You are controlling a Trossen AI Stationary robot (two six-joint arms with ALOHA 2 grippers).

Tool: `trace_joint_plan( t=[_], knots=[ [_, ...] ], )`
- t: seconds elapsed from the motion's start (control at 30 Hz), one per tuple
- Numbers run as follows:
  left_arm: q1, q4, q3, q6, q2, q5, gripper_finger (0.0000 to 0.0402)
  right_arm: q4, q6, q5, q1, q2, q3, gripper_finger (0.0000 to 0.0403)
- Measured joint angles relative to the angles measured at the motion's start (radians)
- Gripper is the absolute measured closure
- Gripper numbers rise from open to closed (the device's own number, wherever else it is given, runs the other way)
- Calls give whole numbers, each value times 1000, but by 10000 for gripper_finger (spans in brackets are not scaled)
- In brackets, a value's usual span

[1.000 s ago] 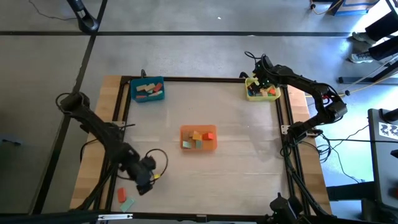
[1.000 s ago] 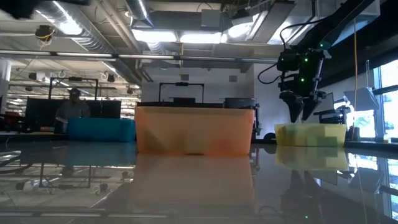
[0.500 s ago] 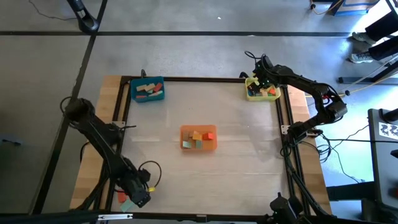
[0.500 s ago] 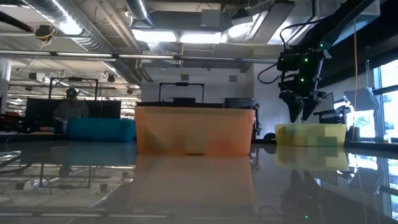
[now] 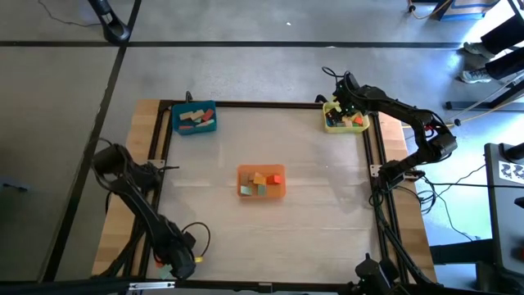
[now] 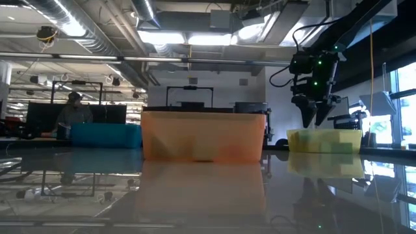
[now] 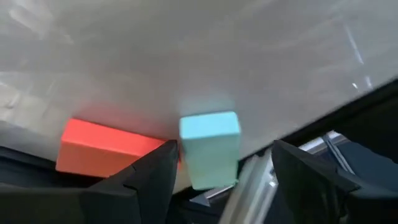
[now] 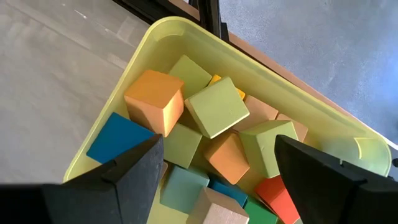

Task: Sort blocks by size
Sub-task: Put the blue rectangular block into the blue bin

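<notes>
Blocks (image 8: 217, 109): mixed colours, heaped | left gripper (image 7: 217, 180) apart over light-blue block (image 7: 209, 147) | right gripper (image 8: 217, 186) apart

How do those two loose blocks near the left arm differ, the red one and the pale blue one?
The red block is long, lying sideways beside the left end effector; the light blue block looks about as long and sits between its open fingers. Both are plain, box-shaped blocks lying outside any tray.
</notes>
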Motion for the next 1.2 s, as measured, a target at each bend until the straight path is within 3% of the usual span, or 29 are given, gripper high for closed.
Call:
trace_joint_plan(
  t=[0.3, 0.7, 1.0, 1.2],
  knots=[
    [-13, -2, 1, -1, 52, 16, 160, 1, 0, 0, 0, 0, 0, 100],
    [13, -18, 1, 102, 55, 31, 289, 8, -4, 0, 0, 0, 0, 100],
    [124, -31, -2, 302, -41, 18, 280, 8, -25, 0, 0, 0, 0, 100],
    [249, -188, -2, 466, -158, -24, 288, 12, -26, 0, 0, 0, 0, 100]
  ],
)
